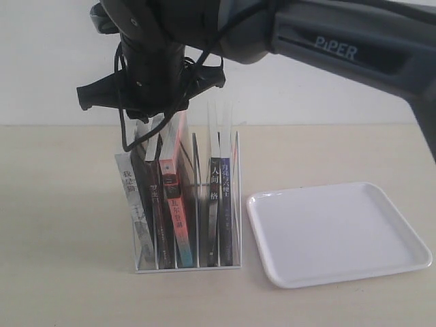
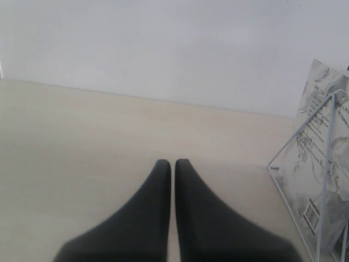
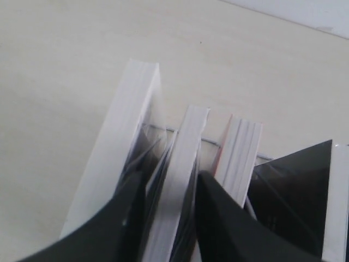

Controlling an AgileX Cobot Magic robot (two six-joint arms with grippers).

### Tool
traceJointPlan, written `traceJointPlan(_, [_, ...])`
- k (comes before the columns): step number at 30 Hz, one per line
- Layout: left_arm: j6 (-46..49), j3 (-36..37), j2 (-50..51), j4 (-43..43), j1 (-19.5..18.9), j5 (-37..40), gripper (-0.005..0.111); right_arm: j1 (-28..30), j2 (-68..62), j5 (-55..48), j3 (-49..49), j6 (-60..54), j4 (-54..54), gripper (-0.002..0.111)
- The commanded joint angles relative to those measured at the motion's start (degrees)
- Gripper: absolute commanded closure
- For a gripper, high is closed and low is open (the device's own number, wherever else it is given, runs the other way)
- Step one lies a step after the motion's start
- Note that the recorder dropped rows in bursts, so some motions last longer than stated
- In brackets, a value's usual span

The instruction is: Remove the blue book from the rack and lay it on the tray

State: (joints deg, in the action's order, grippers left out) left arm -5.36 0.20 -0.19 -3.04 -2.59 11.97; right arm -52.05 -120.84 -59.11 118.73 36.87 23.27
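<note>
While the right arm (image 1: pixel 340 48) reaches in from 2 o'clock across the exterior view, its wrist bends downward, so the right gripper (image 3: pixel 172 177) points down at a slant over the 9 o'clock end of the rack (image 1: pixel 191 268). Its jaws stand apart and straddle the top page edge of a thin book (image 3: pixel 182 158) in that end. One of its fingers (image 3: pixel 218 218) touches the book, and the other sits just beside it.

The blue book (image 1: pixel 225 197) stands in the slot at the rack's 3 o'clock end, well apart from that gripper. It is upright with its long axis vertical, and its navy spine faces the exterior camera. A black-spined book (image 1: pixel 214 204) stands just beside it at its 9 o'clock. The tray (image 1: pixel 340 231) lies flat on the table (image 1: pixel 68 238) at 3 o'clock of the rack, near it but not touching.

The left gripper (image 2: pixel 169 162) hangs low over the table with its jaws together, only a hairline slit between them. A grey-printed book (image 2: pixel 316 142) leans in the rack corner nearby.
</note>
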Motion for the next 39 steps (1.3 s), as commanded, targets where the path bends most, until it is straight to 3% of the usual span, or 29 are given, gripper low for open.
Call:
traceJointPlan(1, [-0.57, -0.2, 0.19, -0.59, -0.2, -0.5, 0.103, 0.08, 0.18, -0.54, -0.09, 0.09, 0.52, 0.076])
traceJointPlan(23, [-0.57, -0.2, 0.19, -0.59, -0.2, -0.5, 0.103, 0.08, -2.36, -2.17, -0.09, 0.94, 0.54, 0.076])
traceJointPlan(25, [-0.57, -0.2, 0.19, -0.59, -0.2, -0.5, 0.103, 0.08, -2.56, -2.16, -0.09, 1.12, 0.54, 0.081])
traceJointPlan(28, [-0.57, -0.2, 0.19, -0.59, -0.2, -0.5, 0.103, 0.08, -2.56, -1.8, -0.09, 1.12, 0.54, 0.109])
traceJointPlan(39, [-0.57, -0.2, 0.19, -0.59, -0.2, -0.5, 0.103, 0.08, 1.62, -2.76, -0.09, 3.22, 2.96, 0.108])
